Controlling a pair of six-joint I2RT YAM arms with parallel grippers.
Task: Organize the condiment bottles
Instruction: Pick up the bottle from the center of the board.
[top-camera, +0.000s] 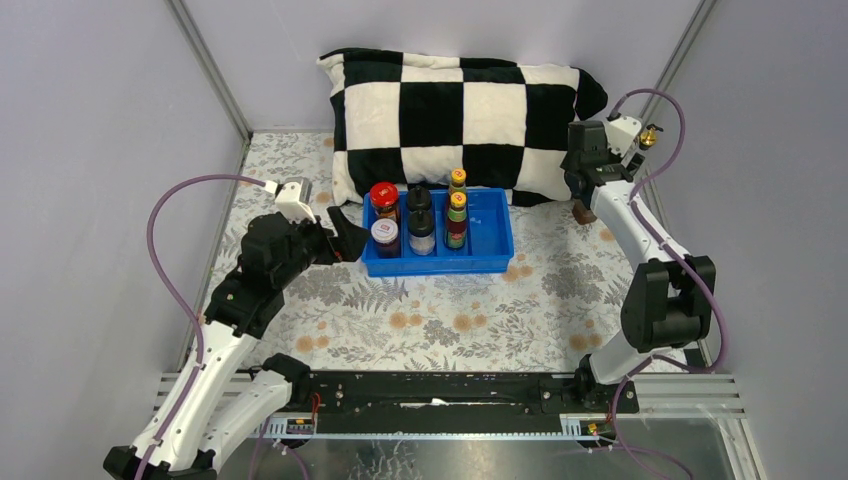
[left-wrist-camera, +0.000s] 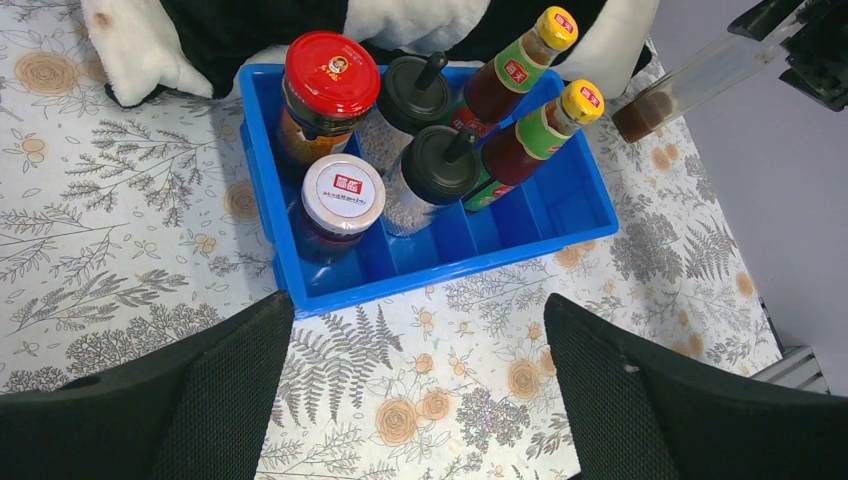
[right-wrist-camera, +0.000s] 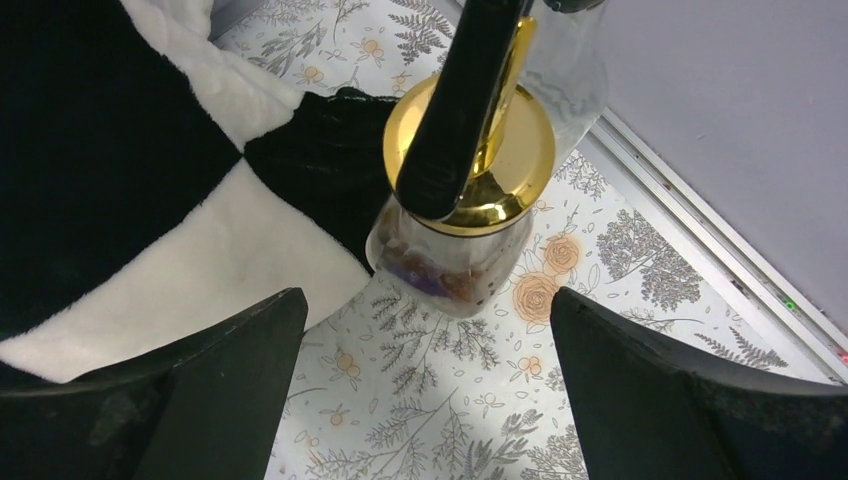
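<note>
The blue tray (top-camera: 440, 265) holds a red-lidded jar (top-camera: 384, 196), a white-lidded jar (top-camera: 385, 234), two black-capped clear jars (top-camera: 420, 222) and two yellow-capped sauce bottles (top-camera: 457, 205). They also show in the left wrist view: red-lidded jar (left-wrist-camera: 330, 75), white-lidded jar (left-wrist-camera: 342, 192), sauce bottles (left-wrist-camera: 545, 130). My left gripper (top-camera: 345, 235) is open and empty just left of the tray. My right gripper (top-camera: 578, 188) is open above a tall gold-capped glass bottle (right-wrist-camera: 470, 250) standing by the pillow's right end. The bottle is ahead of the jaws, not between them. A second gold top (top-camera: 648, 134) shows behind the right wrist.
A black-and-white checkered pillow (top-camera: 460, 110) lies behind the tray. The tray's rightmost compartment (left-wrist-camera: 560, 205) holds nothing. Grey walls and a metal rail (right-wrist-camera: 700, 230) close in on the right side. A floral cloth (top-camera: 450, 320) covers the table.
</note>
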